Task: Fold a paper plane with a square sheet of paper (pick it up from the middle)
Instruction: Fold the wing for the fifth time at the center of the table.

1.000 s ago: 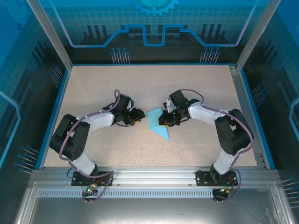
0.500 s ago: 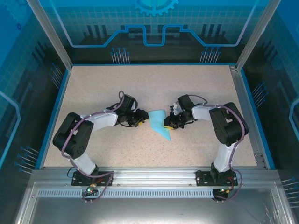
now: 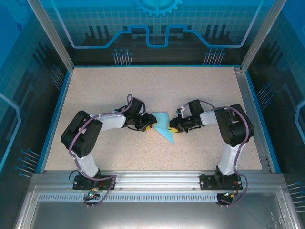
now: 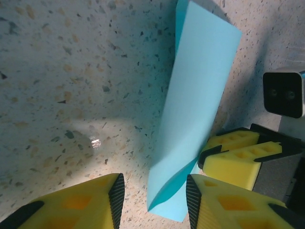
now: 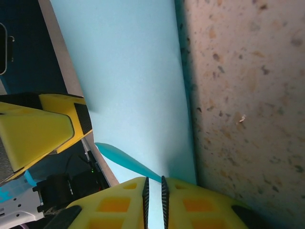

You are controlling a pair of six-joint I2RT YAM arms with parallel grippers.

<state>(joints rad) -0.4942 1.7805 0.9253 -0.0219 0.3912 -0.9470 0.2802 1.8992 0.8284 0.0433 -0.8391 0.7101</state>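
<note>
At table [image 3: 95, 95] centre | my right gripper [image 5: 153, 191] is slightly open at the paper [image 5: 133, 71] edge | my left gripper [image 4: 155, 191] gapes astride its corner

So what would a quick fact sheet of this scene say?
Surface: speckled table
Paper: light-blue sheet, partly folded, lying mid-table between the two arms
Left fingers: open, one on each side of the sheet's near corner
Right fingers: slightly open at the sheet's edge
</note>
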